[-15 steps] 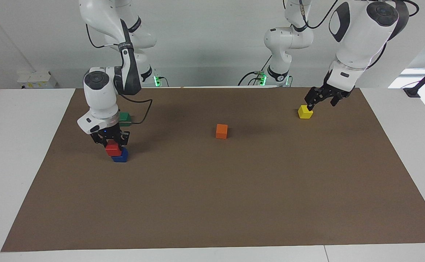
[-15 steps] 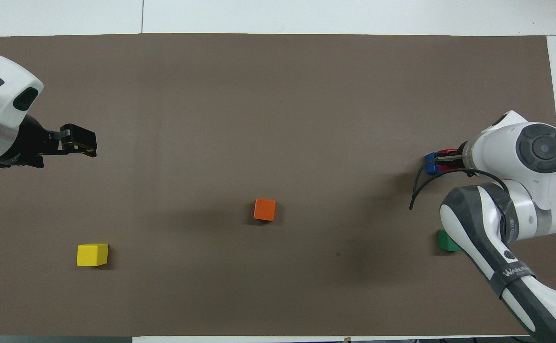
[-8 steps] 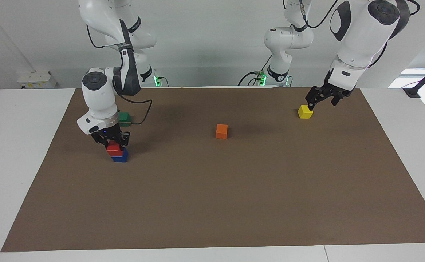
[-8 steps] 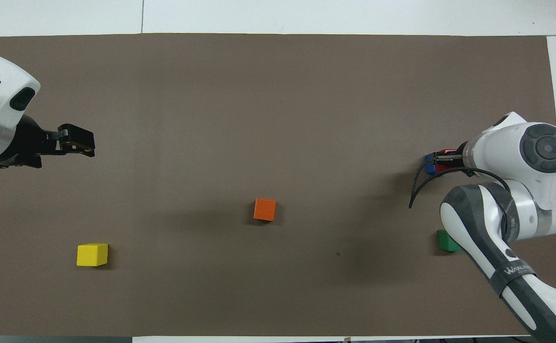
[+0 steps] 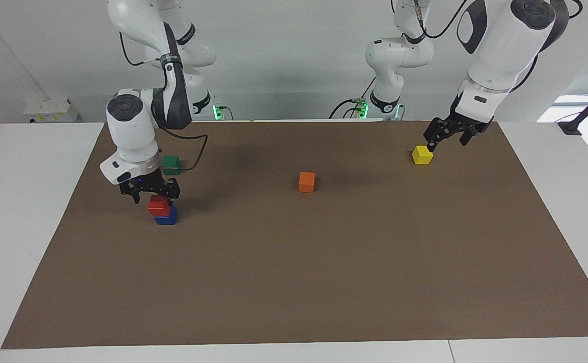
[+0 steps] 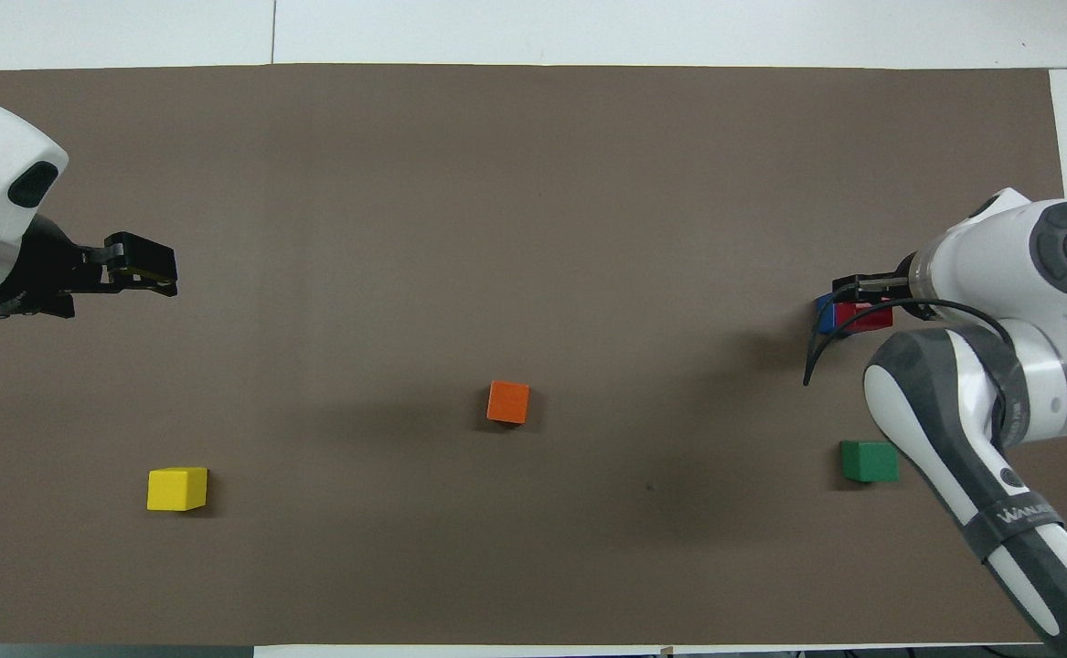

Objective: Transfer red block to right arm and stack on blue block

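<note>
The red block (image 5: 158, 204) sits on top of the blue block (image 5: 166, 217), toward the right arm's end of the brown mat. In the overhead view the red block (image 6: 865, 316) covers most of the blue block (image 6: 825, 312). My right gripper (image 5: 153, 196) hangs open just above the red block, its fingers apart and clear of it. It shows over the stack from above as well (image 6: 864, 294). The left gripper (image 5: 445, 139) hangs open and empty in the air over the mat at the left arm's end (image 6: 142, 275), and that arm waits.
A yellow cube (image 5: 422, 155) lies on the mat near the left gripper. An orange cube (image 5: 307, 181) sits mid-mat. A green cube (image 5: 171, 164) lies nearer to the robots than the stack, beside the right arm's cable. The brown mat (image 5: 324, 282) covers most of the table.
The right gripper opened, let go of the red block and rose slightly; the red block stays on the blue one. The left arm drifted up a little.
</note>
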{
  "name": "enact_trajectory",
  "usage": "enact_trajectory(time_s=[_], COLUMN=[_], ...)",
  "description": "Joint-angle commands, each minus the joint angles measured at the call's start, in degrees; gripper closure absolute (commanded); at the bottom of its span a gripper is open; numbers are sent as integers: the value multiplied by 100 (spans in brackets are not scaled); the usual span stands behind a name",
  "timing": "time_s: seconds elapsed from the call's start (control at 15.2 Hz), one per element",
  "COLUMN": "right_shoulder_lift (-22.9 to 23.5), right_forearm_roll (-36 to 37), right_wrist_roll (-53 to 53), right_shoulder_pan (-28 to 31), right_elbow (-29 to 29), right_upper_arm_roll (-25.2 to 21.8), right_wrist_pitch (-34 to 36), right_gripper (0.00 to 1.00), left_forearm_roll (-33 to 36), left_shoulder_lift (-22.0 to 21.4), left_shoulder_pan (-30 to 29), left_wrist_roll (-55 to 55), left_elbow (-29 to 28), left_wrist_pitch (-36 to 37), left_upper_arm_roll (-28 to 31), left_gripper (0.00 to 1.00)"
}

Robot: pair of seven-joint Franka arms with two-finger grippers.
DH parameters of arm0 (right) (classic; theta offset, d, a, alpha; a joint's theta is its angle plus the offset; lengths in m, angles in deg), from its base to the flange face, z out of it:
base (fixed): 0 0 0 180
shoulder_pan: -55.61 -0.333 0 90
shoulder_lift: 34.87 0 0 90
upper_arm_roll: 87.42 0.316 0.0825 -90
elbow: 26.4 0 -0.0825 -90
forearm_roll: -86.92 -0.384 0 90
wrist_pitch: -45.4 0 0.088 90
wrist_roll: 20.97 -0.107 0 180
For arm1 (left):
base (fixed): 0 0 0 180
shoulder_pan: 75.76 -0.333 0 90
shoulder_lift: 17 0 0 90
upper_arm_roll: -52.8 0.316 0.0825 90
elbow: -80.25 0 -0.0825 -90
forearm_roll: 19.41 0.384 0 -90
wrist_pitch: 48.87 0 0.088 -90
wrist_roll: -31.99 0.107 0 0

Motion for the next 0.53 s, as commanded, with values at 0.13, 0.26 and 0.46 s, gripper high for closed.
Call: enact_trajectory(time_s=[0.13,0.26,0.46], right_shoulder_lift=[-192,-297,-307], right_forearm_roll=[-818,-970,-979], right_wrist_roll=[918,1103,1112], right_shoulder_pan=[206,260,242], right_elbow=[-1436,-1761,-2604], right_upper_arm_roll=[11,11,38], right_wrist_pitch=[1542,1867,3208], right_gripper=[0,0,0], left_forearm_roll=[-79,-79,-79], left_shoulder_lift=[7,-2,-11], left_shoulder_pan=[-107,-107,-98], left_wrist_roll=[59,51,51], left_elbow=[102,93,75], left_wrist_pitch=[144,153,144], left_upper_arm_roll=[-77,-86,-86], left_gripper=[0,0,0])
